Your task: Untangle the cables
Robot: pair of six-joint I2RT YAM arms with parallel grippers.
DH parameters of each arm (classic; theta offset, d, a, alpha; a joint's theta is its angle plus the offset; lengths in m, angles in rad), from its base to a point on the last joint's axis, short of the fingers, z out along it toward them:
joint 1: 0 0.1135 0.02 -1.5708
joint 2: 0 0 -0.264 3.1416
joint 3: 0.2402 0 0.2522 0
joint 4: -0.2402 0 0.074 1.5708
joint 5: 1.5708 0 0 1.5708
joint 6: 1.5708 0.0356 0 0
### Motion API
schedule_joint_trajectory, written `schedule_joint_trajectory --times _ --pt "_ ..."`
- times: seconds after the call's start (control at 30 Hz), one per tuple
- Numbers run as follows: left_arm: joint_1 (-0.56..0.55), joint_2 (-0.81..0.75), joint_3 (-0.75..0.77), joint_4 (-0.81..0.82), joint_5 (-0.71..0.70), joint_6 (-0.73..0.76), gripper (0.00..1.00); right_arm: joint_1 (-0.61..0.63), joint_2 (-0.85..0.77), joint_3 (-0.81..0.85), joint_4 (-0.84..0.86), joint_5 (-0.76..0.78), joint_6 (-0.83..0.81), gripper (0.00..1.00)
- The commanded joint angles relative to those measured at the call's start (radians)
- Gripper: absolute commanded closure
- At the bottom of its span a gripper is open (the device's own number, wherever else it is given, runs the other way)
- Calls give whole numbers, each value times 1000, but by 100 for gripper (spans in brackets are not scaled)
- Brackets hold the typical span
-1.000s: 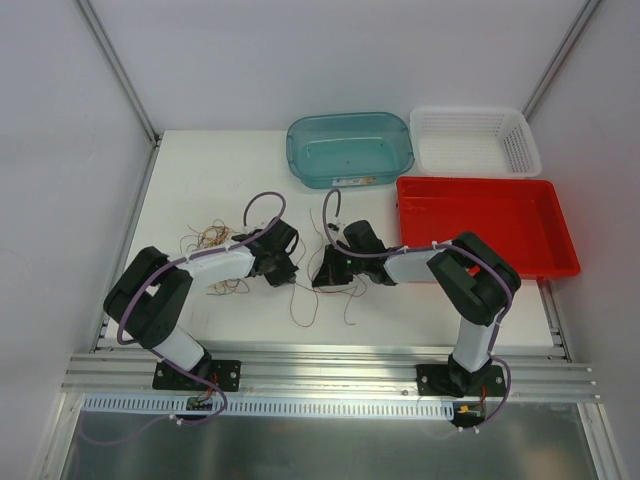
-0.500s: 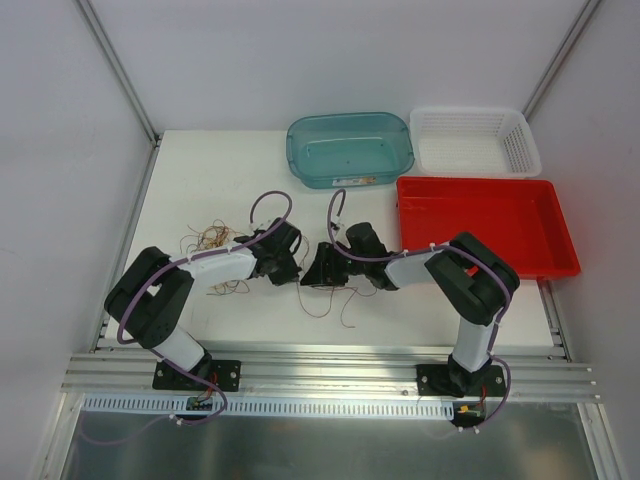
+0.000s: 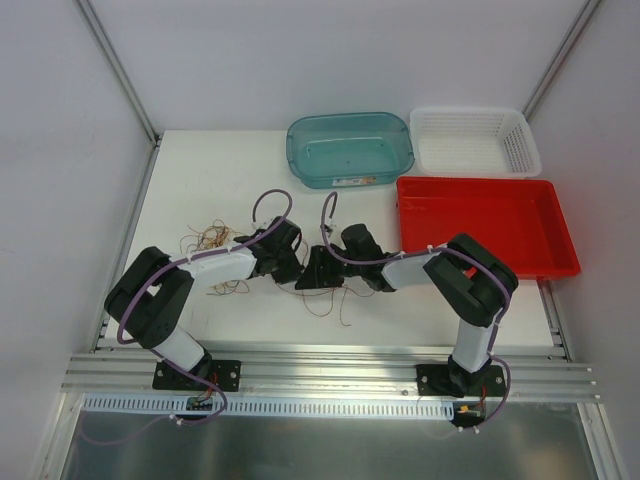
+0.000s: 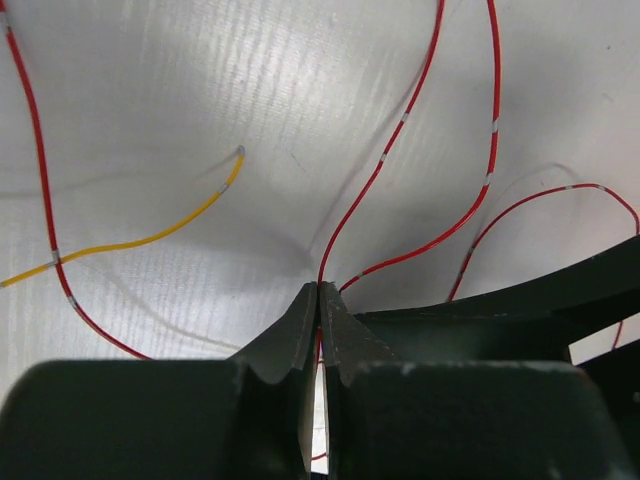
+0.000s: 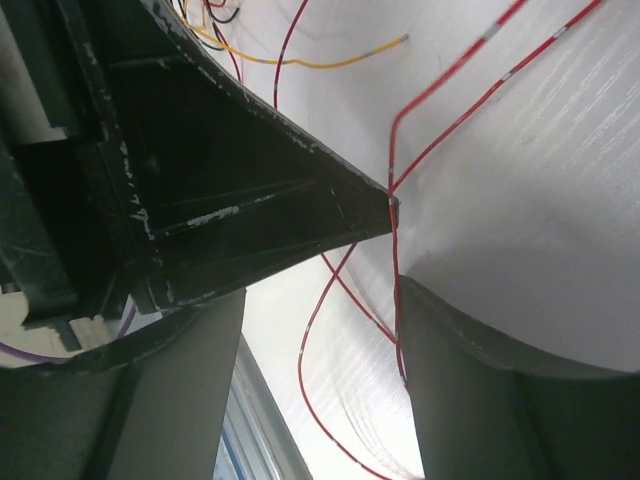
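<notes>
Right gripper (image 5: 322, 345) just opened, left gripper (image 4: 318, 292) stays pinched on red cable (image 4: 358, 200): that strand is still held, running between the open right fingers.

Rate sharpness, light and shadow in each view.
Top view: soft even light, sharp, though the cables are too fine to follow. Left wrist: red cable crisp, with faint shadows on the table; the left gripper is dark and soft-edged. Right wrist: near fingers blurred, the table bright behind them.
</notes>
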Motion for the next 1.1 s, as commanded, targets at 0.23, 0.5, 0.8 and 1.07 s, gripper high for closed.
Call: schedule_joint_trajectory --times 0.23,0.5,0.8,1.07 --pt "-10 -53 9 48 87 -69 100 28 2 26 -80 57 -88 56" --pt "-9 -92 8 50 83 -111 100 30 -45 19 -103 68 -100 96" --pt "40 -262 81 -14 54 42 67 27 -248 83 -426 195 -255 99" --pt "195 -472 239 -194 26 274 20 -1 -409 277 -838 330 -391 99"
